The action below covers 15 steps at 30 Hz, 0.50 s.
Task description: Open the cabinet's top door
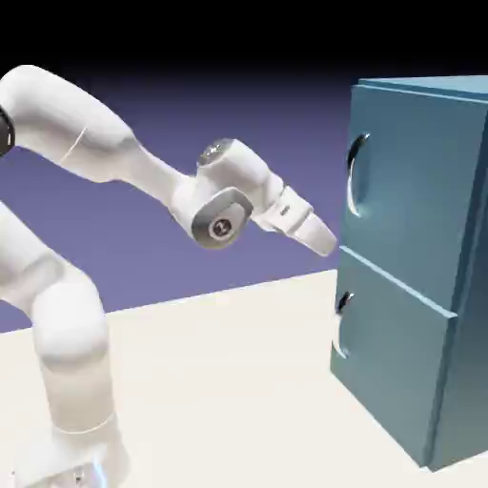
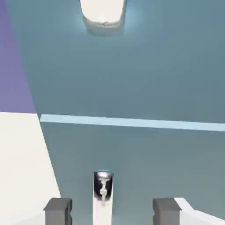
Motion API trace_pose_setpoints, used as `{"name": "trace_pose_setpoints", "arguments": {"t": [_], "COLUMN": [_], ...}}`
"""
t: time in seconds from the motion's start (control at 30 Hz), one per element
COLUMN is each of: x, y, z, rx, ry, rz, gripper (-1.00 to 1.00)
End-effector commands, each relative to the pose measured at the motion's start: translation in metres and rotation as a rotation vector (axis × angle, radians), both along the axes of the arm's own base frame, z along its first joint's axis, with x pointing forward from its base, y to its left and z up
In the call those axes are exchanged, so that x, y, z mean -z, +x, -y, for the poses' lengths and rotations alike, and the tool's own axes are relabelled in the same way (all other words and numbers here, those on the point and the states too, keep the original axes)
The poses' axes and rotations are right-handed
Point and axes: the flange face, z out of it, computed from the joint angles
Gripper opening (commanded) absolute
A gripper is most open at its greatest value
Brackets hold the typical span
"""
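Teal-blue cabinet [image 1: 419, 276] standing shut on the tabletop [image 1: 219, 381]

The cabinet is a tall, boxy, upright block at the exterior view's right, resting on the tabletop. The top door [image 1: 410, 191], the larger of its two flat front panels, sits flush and closed. A curved silver-grey handle [image 1: 354, 173] runs upright near that door's edge farthest from the cabinet's visible side wall. Below the top door, past a pale horizontal seam, is the shorter lower door [image 1: 391, 353], also closed, with its own curved handle [image 1: 340, 329] near the same edge.
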Motion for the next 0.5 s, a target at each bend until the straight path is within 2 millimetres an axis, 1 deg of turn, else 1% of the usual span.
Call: {"name": "trace_pose_setpoints", "arguments": {"t": [0.0, 0.23, 0.47], "x": [-0.003, -0.022, -0.036], "y": [0.0, -0.002, -0.008], "z": [0.003, 0.021, 0.033], "rx": [0.037, 0.281, 0.5], "ry": [0.038, 0.313, 0.602], "rz": [0.005, 0.046, 0.091], "gripper": [0.0, 0.0, 0.0]}}
